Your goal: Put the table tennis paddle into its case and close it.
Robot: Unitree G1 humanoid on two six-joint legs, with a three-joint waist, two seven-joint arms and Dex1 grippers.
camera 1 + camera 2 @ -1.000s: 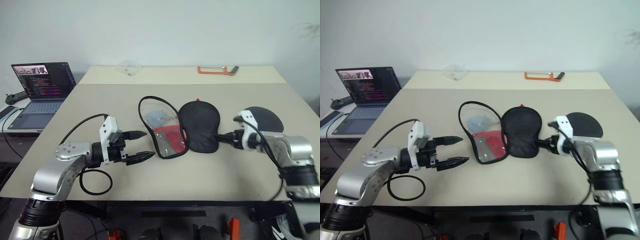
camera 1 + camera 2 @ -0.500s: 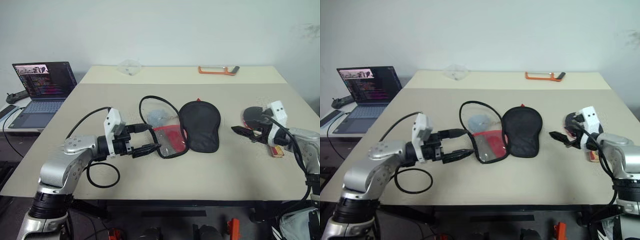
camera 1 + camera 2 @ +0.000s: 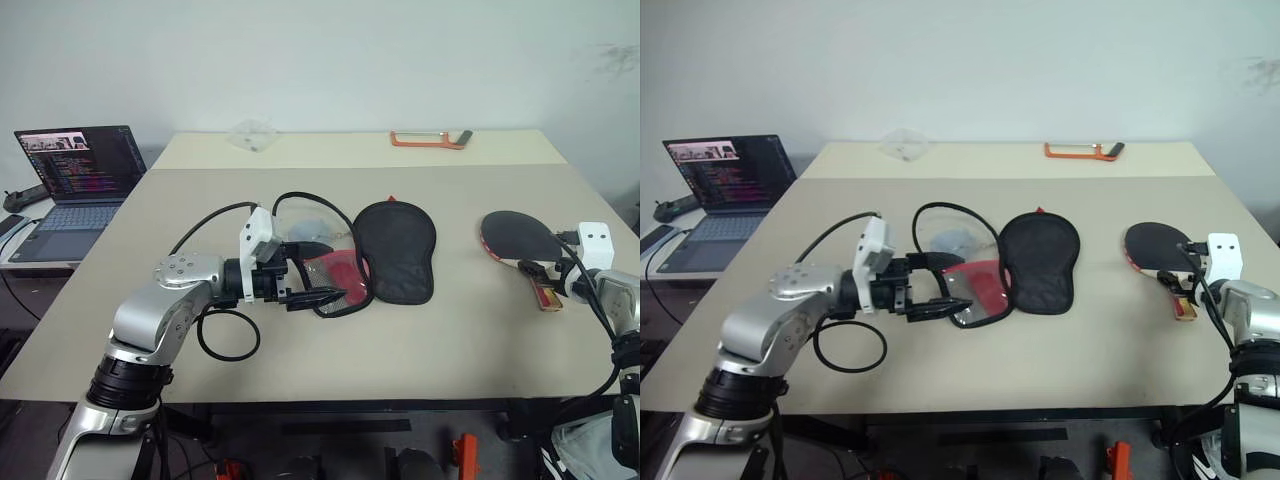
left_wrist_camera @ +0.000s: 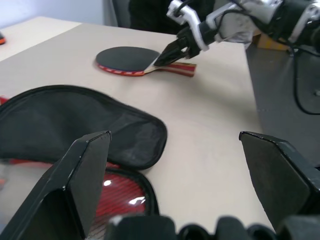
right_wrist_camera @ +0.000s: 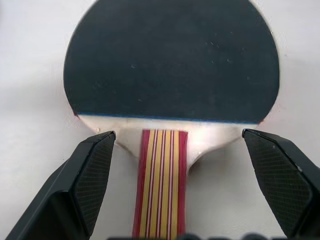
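Right now the right gripper is sitting at the handle of the table tennis paddle, which is lying flat on the right side of the table, black face up. Its fingers are standing wide apart, one on each side of the striped handle, clamped on nothing. That handle is pointing back toward the gripper and the round blade is lying beyond it, so the long axis is lining up with the fingers — a straight close on the handle looks like the coming move.

Over at centre-left, the case is lying unzipped, black flap folded out and red lining showing. The left gripper is hovering at its near-left edge, fingers also spread and empty. The paddle is lying well apart from the case, and the right arm is plainly the nearer one.
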